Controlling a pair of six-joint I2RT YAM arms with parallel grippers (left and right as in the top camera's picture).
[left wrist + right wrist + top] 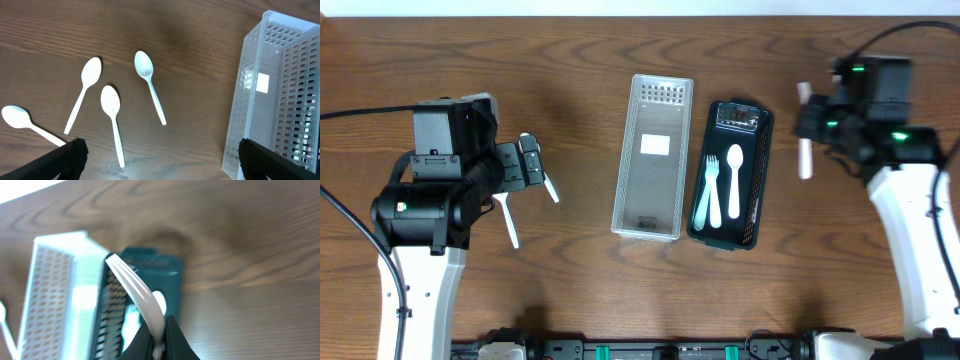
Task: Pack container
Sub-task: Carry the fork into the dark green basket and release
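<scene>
Brown wood table [570,60], my right pincer [159,336] pinching a white utensil [135,287] near the black tray [150,264], my left pincer [160,155] spread above four loose spoons [111,102], clear basket [653,155] alongside.

Left arm bends inward over the table, left gripper [532,163] with its fingers [62,159] spread wide apart. Right arm reaches inward, right gripper [159,332] pinched closed on a white fork [134,286].

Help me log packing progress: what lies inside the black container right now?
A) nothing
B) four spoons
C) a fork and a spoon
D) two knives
C: the overhead view shows a white fork and a white spoon lying side by side in the black container.
</scene>
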